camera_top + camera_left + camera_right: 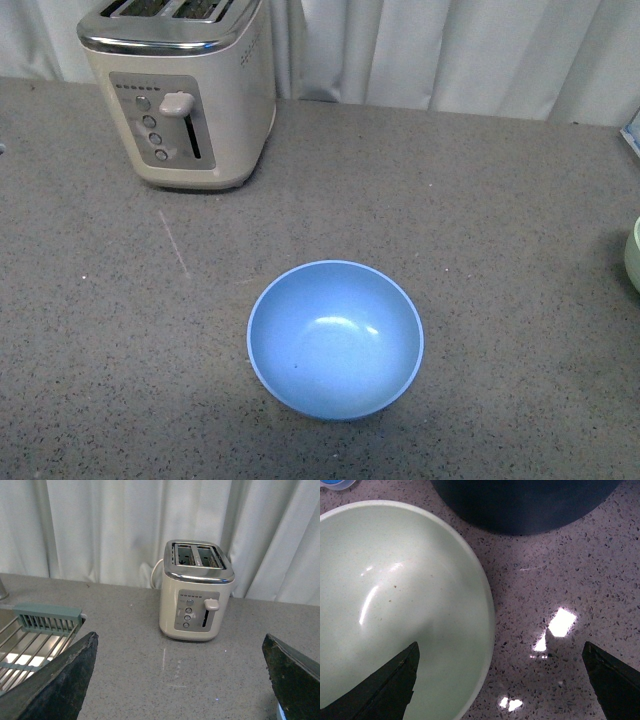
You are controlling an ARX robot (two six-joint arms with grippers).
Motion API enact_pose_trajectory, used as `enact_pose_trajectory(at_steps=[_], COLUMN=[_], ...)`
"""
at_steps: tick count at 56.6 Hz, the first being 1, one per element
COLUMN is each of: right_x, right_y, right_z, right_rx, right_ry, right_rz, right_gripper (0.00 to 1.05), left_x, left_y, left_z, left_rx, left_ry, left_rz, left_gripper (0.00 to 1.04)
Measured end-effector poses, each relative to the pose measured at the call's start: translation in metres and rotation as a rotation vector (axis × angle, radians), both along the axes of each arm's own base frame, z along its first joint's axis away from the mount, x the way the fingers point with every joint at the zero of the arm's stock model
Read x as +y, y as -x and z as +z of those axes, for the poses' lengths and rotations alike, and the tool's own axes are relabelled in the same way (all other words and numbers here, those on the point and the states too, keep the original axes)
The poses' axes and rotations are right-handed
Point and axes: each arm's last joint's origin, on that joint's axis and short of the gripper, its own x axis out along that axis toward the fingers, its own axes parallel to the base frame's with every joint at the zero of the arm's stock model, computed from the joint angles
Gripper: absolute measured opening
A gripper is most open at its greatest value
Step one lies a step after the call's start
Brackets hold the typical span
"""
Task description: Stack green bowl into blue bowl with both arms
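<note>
White curtains (450,50) hang behind a grey speckled bench (480,200).

Front view:
- Cream two-slot toaster (180,95) at the back left of the bench, control face toward the camera.
- Blue bowl (335,340) upright, mouth up, at the near centre of the bench. It is well apart from the toaster and touches nothing.
- Green bowl (633,255) shows only as a pale sliver at the right edge, well apart from the blue bowl.

Left wrist view:
- Left arm's fingers (55,680) spread wide, nothing between them.
- They face the toaster (196,590) across bare bench.
- A wire rack with a grey-green slotted piece (47,617) sits to one side, by a sink edge.

Right wrist view:
- Right arm's fingers (380,690) also spread wide, gripping nothing.
- The camera looks down at a slant on the green bowl (395,605), upright on the bench, with faint specks inside.
- One finger lies over the bowl's interior and the other over bare bench, so the rim falls between them. Contact with the bowl cannot be told.
- A dark rounded object (520,505) stands just beyond the bowl; what it is cannot be told.
</note>
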Motion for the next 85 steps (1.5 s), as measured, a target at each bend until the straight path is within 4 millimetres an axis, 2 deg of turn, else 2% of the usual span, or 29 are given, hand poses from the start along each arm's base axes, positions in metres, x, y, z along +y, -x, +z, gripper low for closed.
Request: enact_pose_trajectory(at_steps=[44, 65, 68, 78, 85], right_x=[-0.003, -0.005, -0.006, -0.008, -0.007], right_y=[-0.044, -0.047, -0.047, -0.037, -0.031], right_z=[-0.009, -0.023, -0.023, -0.028, -0.026], right_rx=[0.012, 0.021, 0.021, 0.057, 0.06], right_ry=[0.034, 0.034, 0.045, 0.076, 0.091], right_rz=[0.081, 0.087, 0.08, 0.049, 0.039], right_gripper=[0.96, 0.96, 0.9, 0.53, 0.37], left_x=[0.0, 0.0, 0.0, 0.0, 0.0], left_y=[0.0, 0.0, 0.0, 0.0, 0.0], left_z=[0.0, 0.0, 0.0, 0.0, 0.0], left_rx=[0.0, 0.0, 0.0, 0.0, 0.0], left_ry=[0.0, 0.0, 0.0, 0.0, 0.0], left_rz=[0.0, 0.0, 0.0, 0.0, 0.0], left_gripper=[0.98, 0.98, 0.98, 0.98, 0.98])
